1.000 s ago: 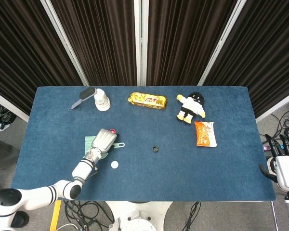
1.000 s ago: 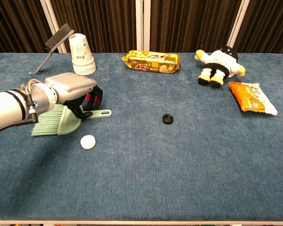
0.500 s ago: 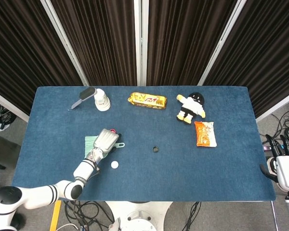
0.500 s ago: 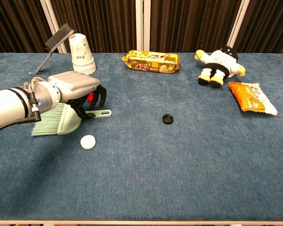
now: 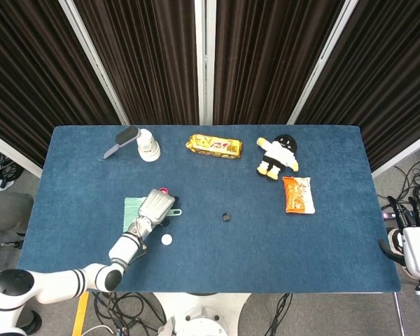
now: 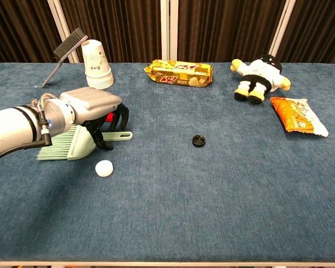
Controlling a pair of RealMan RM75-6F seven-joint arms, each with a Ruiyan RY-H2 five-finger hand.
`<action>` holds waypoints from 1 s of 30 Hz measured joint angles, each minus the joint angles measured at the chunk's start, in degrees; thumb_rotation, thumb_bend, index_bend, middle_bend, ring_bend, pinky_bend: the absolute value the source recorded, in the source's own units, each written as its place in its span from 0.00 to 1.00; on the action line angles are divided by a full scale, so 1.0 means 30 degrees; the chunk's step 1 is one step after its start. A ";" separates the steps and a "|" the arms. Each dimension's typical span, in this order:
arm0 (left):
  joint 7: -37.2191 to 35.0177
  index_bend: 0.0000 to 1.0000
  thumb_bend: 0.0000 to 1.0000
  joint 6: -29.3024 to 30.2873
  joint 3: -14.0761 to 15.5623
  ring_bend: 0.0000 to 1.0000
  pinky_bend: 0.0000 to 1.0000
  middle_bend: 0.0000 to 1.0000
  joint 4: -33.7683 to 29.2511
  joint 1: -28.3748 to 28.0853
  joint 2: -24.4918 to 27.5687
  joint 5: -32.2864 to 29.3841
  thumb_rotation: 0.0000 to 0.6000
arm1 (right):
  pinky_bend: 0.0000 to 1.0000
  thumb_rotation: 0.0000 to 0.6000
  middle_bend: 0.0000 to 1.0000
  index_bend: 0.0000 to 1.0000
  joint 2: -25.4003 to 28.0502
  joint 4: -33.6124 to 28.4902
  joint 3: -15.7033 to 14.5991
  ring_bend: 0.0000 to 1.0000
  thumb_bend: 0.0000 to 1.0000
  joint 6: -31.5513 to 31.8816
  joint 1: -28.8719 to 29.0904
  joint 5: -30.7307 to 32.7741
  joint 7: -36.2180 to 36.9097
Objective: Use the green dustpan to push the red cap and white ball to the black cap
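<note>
- The desk is covered in a dark blue, carpet-like cloth that runs to every edge; behind it hang dark pleated curtains split by pale upright posts, and cables lie on the grey floor at both sides
- The green dustpan lies flat at about 8 o'clock of the desk centre, its handle pointing toward the middle
- The left hand is over the dustpan, palm down, with dark fingers curled down around the handle; whether they actually clamp it cannot be told
- The red cap shows only as a sliver just behind those fingers, at 12 o'clock of the handle
- The white ball rests on the cloth at 6 o'clock of the handle, near the dustpan but apart from it
- The black cap sits alone close to the desk centre, well apart at 3 o'clock of the dustpan
- The right hand is off the desk's right edge at 4 o'clock, fingers pointing up and apart, holding nothing
- Along the far side, from 10 to 2 o'clock: a brush leaning on a stack of paper cups, a yellow biscuit pack and a plush doll; an orange snack bag lies just in front of the doll
</note>
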 measured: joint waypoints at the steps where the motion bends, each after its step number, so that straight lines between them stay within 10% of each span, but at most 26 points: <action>1: -0.0002 0.40 0.16 0.0021 0.0015 0.61 0.86 0.49 0.0055 -0.0009 -0.0032 -0.0014 1.00 | 0.10 1.00 0.21 0.04 -0.0004 0.0013 -0.0001 0.01 0.15 -0.0021 0.0007 0.0002 0.0011; 30: -0.3181 0.49 0.35 0.0984 0.0661 0.63 0.86 0.59 -0.0606 0.0533 0.1223 0.2909 1.00 | 0.11 1.00 0.21 0.04 0.0123 -0.0192 -0.0048 0.01 0.15 0.0229 -0.0158 -0.0174 0.0140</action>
